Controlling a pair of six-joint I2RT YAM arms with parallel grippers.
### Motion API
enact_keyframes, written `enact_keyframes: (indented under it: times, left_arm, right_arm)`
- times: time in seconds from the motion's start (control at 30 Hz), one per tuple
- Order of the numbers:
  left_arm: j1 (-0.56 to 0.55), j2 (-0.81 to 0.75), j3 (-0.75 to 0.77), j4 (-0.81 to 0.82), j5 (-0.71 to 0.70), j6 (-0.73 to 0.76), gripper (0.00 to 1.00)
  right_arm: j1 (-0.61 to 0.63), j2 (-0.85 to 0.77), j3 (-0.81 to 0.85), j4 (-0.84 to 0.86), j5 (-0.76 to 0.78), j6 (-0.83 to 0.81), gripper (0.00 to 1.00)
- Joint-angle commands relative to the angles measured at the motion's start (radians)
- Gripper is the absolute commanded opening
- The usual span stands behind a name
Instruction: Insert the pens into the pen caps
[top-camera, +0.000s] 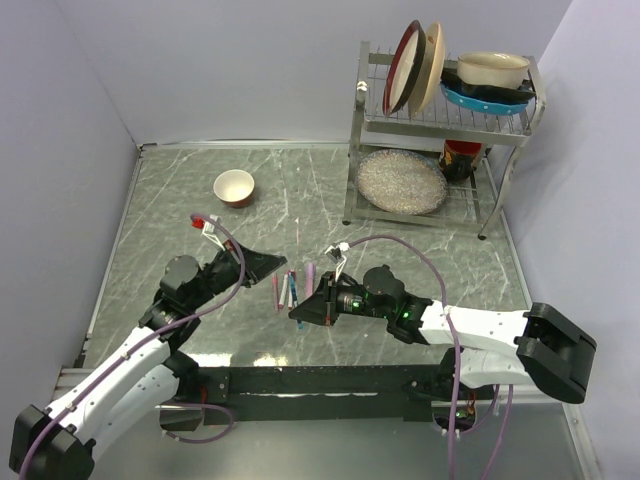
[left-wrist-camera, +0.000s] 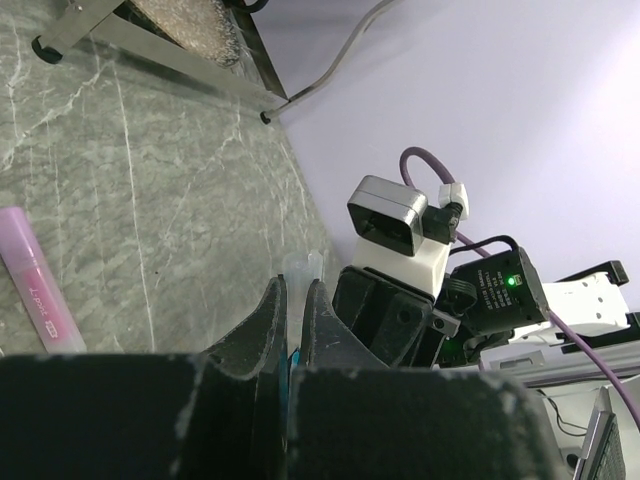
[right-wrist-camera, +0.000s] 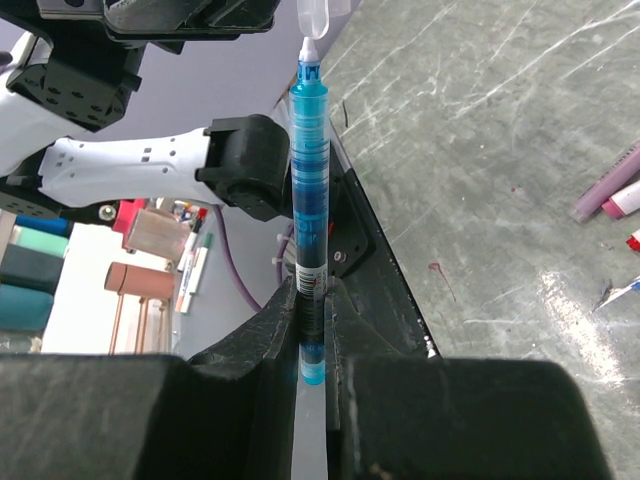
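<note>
Right gripper (right-wrist-camera: 312, 335): clamped on blue pen (right-wrist-camera: 310, 180); lower end visible
Left gripper (left-wrist-camera: 297, 300): pinching clear cap (left-wrist-camera: 302, 265), mostly hidden by fingers

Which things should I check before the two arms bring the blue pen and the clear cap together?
1. Right gripper shut on the blue pen: ok.
2. White tip pointing out, away from the right gripper's fingers: ok.
3. Left gripper shut on the clear cap: ok.
4. Clear cap in line with the white tip: cannot tell; only the right wrist view shows both, and they are close together there.
5. Loose pens and lilac cap lying on the table, not caught in a gripper: ok.
</note>
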Motion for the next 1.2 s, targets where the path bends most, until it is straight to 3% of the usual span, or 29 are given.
enact_keyframes:
  times: [0.0, 0.53, 0.87, 1.03, 1.1, 1.17]
  left_arm:
    - [-0.009, -0.008, 0.001, 0.026, 0.009, 0.027, 0.01]
    - [-0.020, -0.059, -0.032, -0.012, 0.062, 0.059, 0.01]
    - [-0.021, -0.033, 0.061, -0.163, 0.119, 0.171, 0.01]
    - [-0.023, -0.033, 0.066, -0.158, 0.130, 0.180, 0.01]
    - [-0.023, -0.027, 0.067, -0.150, 0.145, 0.174, 0.10]
    - [-0.023, -0.017, 0.081, -0.164, 0.133, 0.160, 0.30]
  right_arm:
    - [0.005, -0.015, 0.063, 0.026, 0.022, 0.000, 0.00]
    - [0.004, -0.035, 0.089, -0.007, 0.074, -0.004, 0.00]
    - [0.002, -0.095, 0.155, -0.185, 0.150, -0.102, 0.00]
    - [0.001, -0.094, 0.189, -0.214, 0.150, -0.115, 0.00]
    - [0.002, -0.094, 0.190, -0.211, 0.145, -0.122, 0.00]
    - [0.002, -0.097, 0.186, -0.201, 0.136, -0.128, 0.00]
